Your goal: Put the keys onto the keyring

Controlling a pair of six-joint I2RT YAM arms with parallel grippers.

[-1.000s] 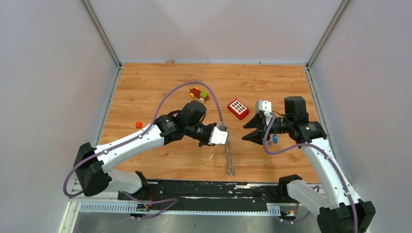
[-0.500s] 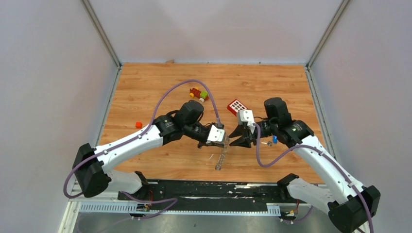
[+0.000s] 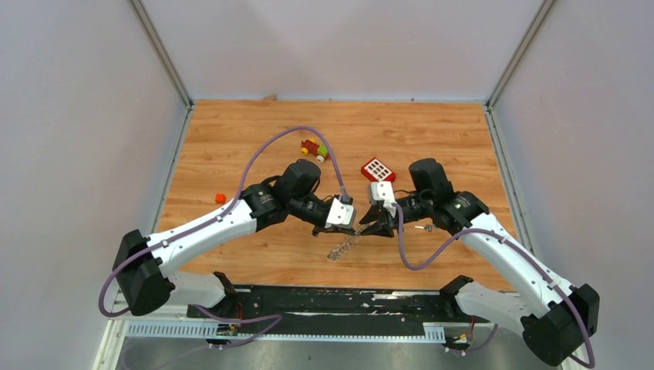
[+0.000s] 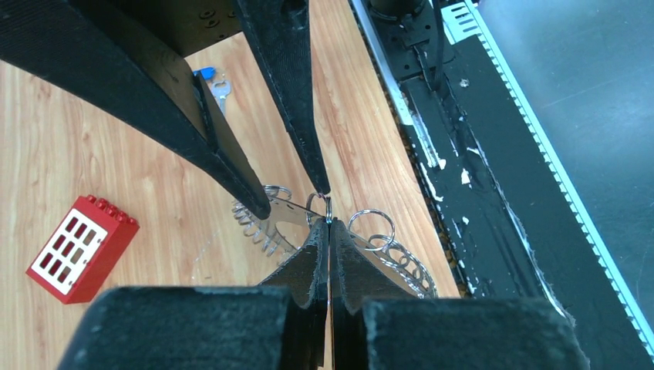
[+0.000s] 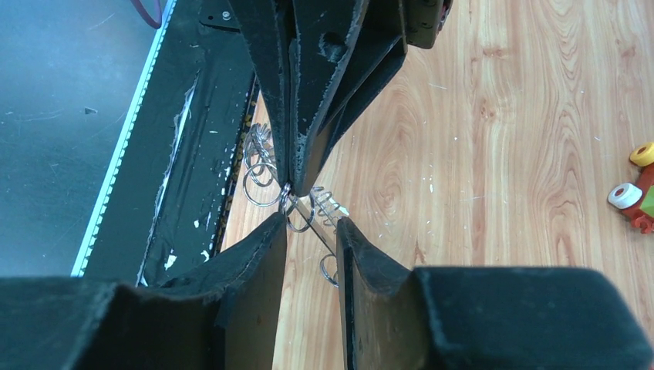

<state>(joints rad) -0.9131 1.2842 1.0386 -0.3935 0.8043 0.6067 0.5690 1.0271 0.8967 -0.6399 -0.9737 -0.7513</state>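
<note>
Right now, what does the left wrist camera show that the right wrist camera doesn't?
Only the left wrist view shows the red block and the two loose keys lying on the wood. Only the right wrist view shows the red-yellow-green toy at its right edge. Both show the keyring where the two claws meet: the left claw is shut on it, and the right claw is open right at it. Both also show the wooden table and the black rail along its edge.

No text, label, brand, number or sign is legible in any view; the red block (image 3: 378,169) bears only a grid of white squares, without characters.
</note>
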